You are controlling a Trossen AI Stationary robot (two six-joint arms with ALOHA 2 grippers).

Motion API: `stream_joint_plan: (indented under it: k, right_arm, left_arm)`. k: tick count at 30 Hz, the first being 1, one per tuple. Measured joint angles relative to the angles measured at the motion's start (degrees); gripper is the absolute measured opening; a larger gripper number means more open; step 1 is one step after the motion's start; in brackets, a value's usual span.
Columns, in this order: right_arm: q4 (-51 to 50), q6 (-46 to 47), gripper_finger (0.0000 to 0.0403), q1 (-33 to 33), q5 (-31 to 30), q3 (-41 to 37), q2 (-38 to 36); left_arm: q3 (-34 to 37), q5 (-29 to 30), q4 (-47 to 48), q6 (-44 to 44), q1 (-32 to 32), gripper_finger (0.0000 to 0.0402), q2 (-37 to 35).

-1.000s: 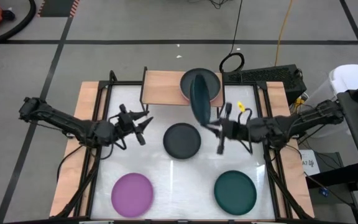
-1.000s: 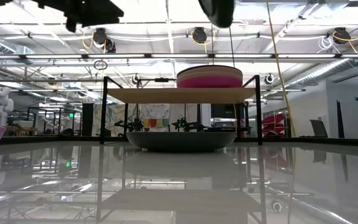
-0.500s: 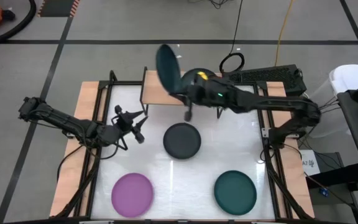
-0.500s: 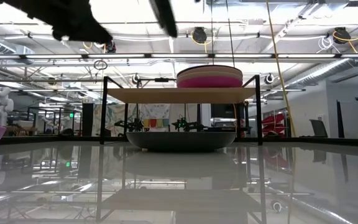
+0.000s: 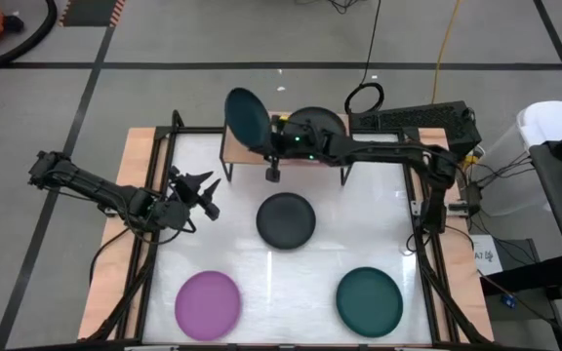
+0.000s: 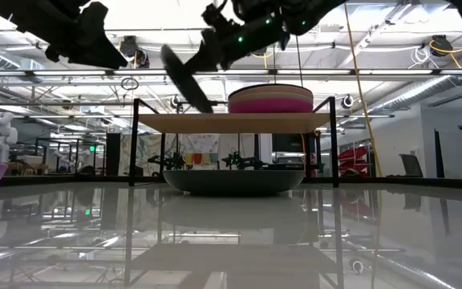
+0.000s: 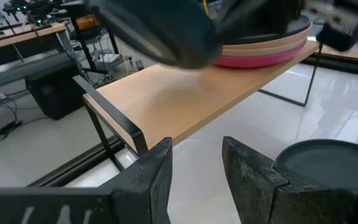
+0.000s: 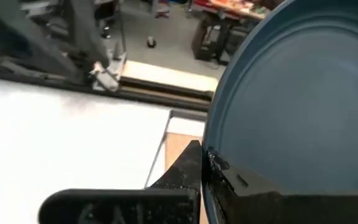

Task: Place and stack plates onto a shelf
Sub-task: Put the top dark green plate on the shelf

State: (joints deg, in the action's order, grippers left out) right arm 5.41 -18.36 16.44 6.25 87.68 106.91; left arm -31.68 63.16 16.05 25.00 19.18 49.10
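Note:
My right gripper is shut on a dark teal plate, held tilted above the left half of the shelf; the low view shows this plate slanting above the board. A stack of plates, beige over magenta, sits on the shelf's right half, partly hidden under my right arm in the high view. A charcoal plate, a purple plate and another dark teal plate lie flat on the table. My left gripper hangs open over the table's left part, touching nothing. My right gripper pinches the dark teal plate by its rim, on the side facing the table's right. One finger lies on each side of the rim. The plate is lifted clear, standing steeply on edge above the shelf board.
The shelf stands at the table's far edge on thin black legs; its left half is bare wood. The charcoal plate lies just in front of the shelf. Black frame rails run along the table's sides.
My right gripper has swung from right of the table's middle toward the far edge and the left, carrying the dark teal plate from beside the stack to above the shelf's left half. The plate has stayed tilted on edge. My left gripper has drawn a little toward the left edge.

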Motion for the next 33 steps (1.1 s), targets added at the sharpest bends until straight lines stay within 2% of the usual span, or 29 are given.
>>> stream_joint_plan:
  k: [6,21,26,33]
  right_arm:
    - [-2.9,-0.4,0.0,0.1,0.1,0.0,2.2]
    - [-10.0,0.7,0.0002,0.1,-0.2,0.1,2.3]
    - [-9.6,0.8,0.0022,0.1,-1.1,0.0,2.3]
    - [-8.7,0.1,0.0068,0.1,-8.6,0.0,2.3]
  left_arm:
    - [0.0,0.0,0.0,1.3,0.0,0.0147,0.0]
    - [0.0,-0.2,-0.1,2.9,0.0,0.0147,0.0]
    - [0.0,-0.2,-0.1,3.6,0.0,0.0147,0.0]
    - [0.0,-0.3,-0.9,3.8,0.0,0.0147,0.0]
